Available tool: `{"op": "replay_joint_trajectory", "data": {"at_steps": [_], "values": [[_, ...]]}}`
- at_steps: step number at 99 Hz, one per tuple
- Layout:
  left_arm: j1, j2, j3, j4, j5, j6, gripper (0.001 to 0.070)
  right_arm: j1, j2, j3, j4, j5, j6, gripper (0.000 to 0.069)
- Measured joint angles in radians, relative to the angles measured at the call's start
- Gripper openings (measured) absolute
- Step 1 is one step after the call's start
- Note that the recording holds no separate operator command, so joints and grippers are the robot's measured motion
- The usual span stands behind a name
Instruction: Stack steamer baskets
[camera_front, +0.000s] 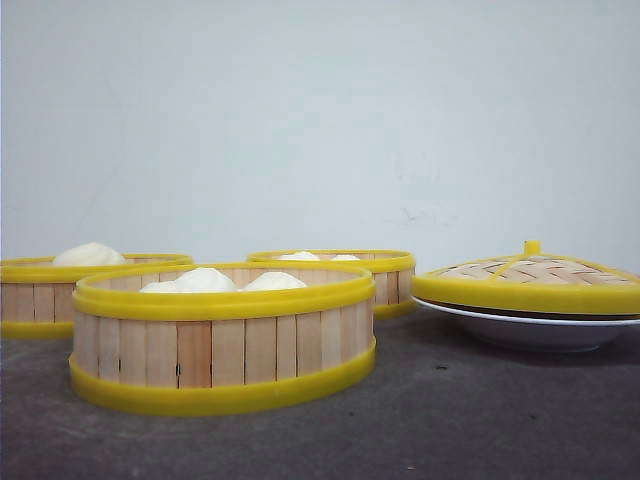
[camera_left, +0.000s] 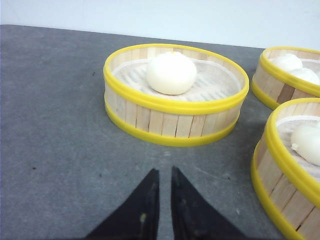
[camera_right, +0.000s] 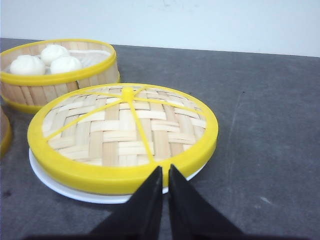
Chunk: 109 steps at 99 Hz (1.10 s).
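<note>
On the dark grey surface (camera_front: 450, 420) we see three round, shallow steamer baskets with walls of upright light-wood slats and yellow plastic rims, none of them stacked. In the front view the nearest basket (camera_front: 222, 345) stands in the middle foreground and holds white steamed buns (camera_front: 205, 281); the left basket (camera_front: 60, 295) sits behind it at the left edge with one white bun (camera_front: 90, 255) showing over its rim; the far basket (camera_front: 375, 275) stands behind, toward the centre-right, also with buns inside (three of them, as the right wrist view shows). To the right, apart from the baskets, a domed woven bamboo lid with a yellow rim and knob (camera_front: 530, 280) rests on a shallow white plate (camera_front: 530, 330). Our left hand (camera_left: 164, 187) hovers over bare surface near the single-bun basket (camera_left: 175, 95), its black fingers (camera_left: 145, 210) drawn almost together with only a narrow slit between them, gripping nothing. In that same view the other two baskets show partly at the right side, one (camera_left: 287, 70) behind the other (camera_left: 290, 170). Our right hand (camera_right: 165, 182) hangs just before the yellow rim of the woven lid (camera_right: 125, 130), its fingers likewise nearly touching and empty; the plate (camera_right: 75, 192) peeks out beneath the lid, and the three-bun basket (camera_right: 55, 75) stands just beyond it.
</note>
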Motion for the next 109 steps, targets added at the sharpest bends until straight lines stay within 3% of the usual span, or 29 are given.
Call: {"op": "replay_joint_trajectory", "data": {"at_steps": [17, 46, 64, 75, 83, 91, 109], "values": [[0.0, 0.0, 0.0, 0.0, 0.0, 0.0, 0.0015, 0.0, 0.0, 0.0, 0.0, -0.005, 0.002, 0.0016], [0.0, 0.0, -0.001, 0.003, 0.0, -0.008, 0.0015, 0.0, 0.0, 0.0, 0.0, -0.002, 0.093, 0.0014], [0.0, 0.002, 0.019, -0.017, 0.001, -0.1, 0.0015, 0.0, 0.002, 0.041, -0.018, -0.007, 0.216, 0.001], [0.0, 0.031, 0.138, -0.071, 0.002, -0.185, 0.0015, 0.0, 0.018, 0.172, -0.029, -0.032, 0.302, 0.001], [0.0, 0.068, 0.268, -0.097, 0.002, -0.207, 0.0015, 0.0, 0.056, 0.291, -0.066, -0.034, 0.323, 0.001], [0.0, 0.131, 0.392, -0.131, 0.009, -0.199, 0.0015, 0.0, 0.127, 0.402, -0.136, -0.031, 0.32, 0.001], [0.0, 0.338, 0.636, -0.294, 0.024, -0.119, 0.0015, 0.0, 0.33, 0.627, -0.298, -0.03, 0.263, 0.001]]}}
